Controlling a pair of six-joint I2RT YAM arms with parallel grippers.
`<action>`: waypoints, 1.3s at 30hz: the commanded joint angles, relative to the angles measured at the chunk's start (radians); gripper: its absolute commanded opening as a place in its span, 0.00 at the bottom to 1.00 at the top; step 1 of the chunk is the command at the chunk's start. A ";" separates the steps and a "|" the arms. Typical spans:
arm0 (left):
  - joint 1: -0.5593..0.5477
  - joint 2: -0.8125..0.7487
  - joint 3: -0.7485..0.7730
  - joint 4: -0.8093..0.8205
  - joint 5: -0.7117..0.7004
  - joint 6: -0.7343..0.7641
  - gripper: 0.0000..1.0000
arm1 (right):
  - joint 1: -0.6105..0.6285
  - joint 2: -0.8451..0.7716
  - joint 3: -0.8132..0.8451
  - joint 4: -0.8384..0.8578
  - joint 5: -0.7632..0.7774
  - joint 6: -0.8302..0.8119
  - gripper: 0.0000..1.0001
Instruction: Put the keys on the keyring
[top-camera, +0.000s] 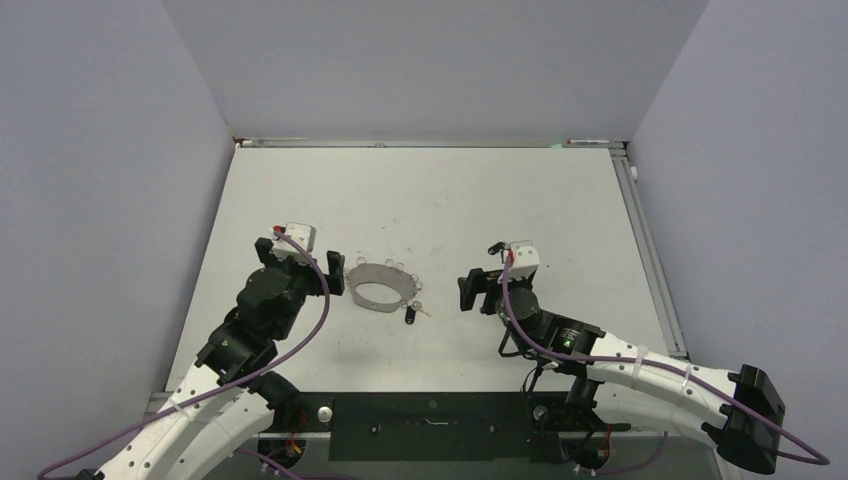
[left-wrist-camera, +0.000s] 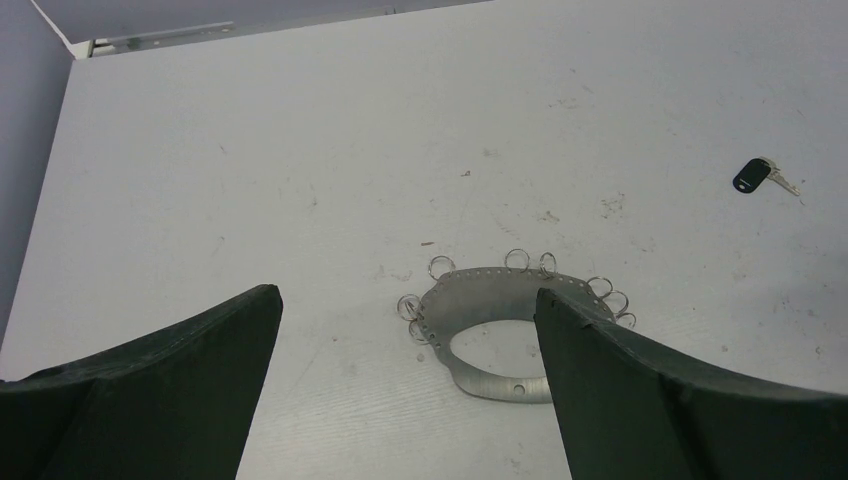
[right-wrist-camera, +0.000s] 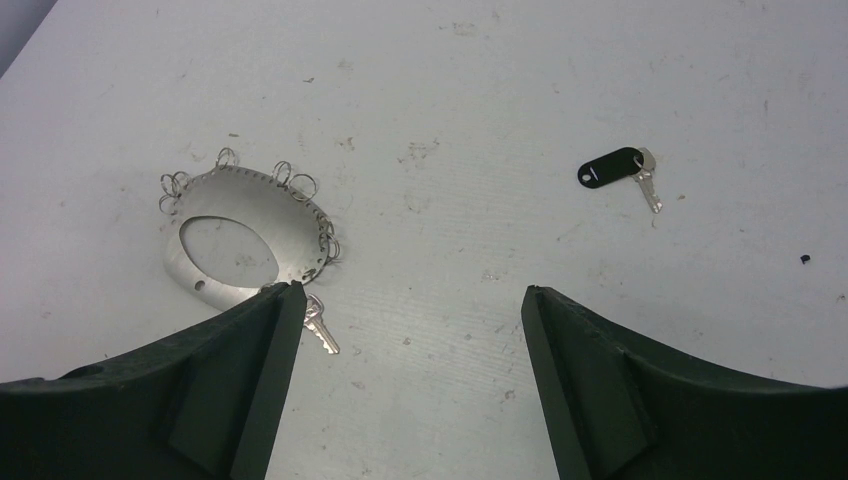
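left gripper: released; jaws spread wide with nothing between them; hangs well above the table
right gripper: also wide open and holding nothing; points roughly toward the left gripper
keyring: flat on the table; straight ahead of the left gripper, just past its fingertips; one side hidden behind the finger on the right of that view; seen from the right gripper it sits ahead and off to the left, its near edge running behind that view's left finger
wire loops: strung along the far rim of the keyring; the ones I can see carry no key
black-headed key: loose on the table; ahead and to the right of the right gripper; apart from the keyring, not touching it; short silver blade sticks out from the head
second key: only the silver blade shows; just beside the keyring's near edge, tight against the right gripper's left finger; head hidden behind that finger
top view: keyring lies between the two grippers, nearer the left one; a dark key just off its edge on the right gripper's side; neither gripper touches a key
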 joint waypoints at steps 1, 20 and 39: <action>0.003 -0.011 0.017 0.015 0.022 0.004 0.96 | 0.002 0.027 0.056 0.031 -0.002 -0.014 0.82; 0.012 -0.002 0.021 0.012 0.053 -0.006 0.96 | -0.335 0.459 0.482 -0.266 -0.128 0.029 0.77; 0.017 -0.008 0.019 0.015 0.064 -0.008 0.96 | -0.621 0.749 0.559 -0.248 -0.315 0.032 0.60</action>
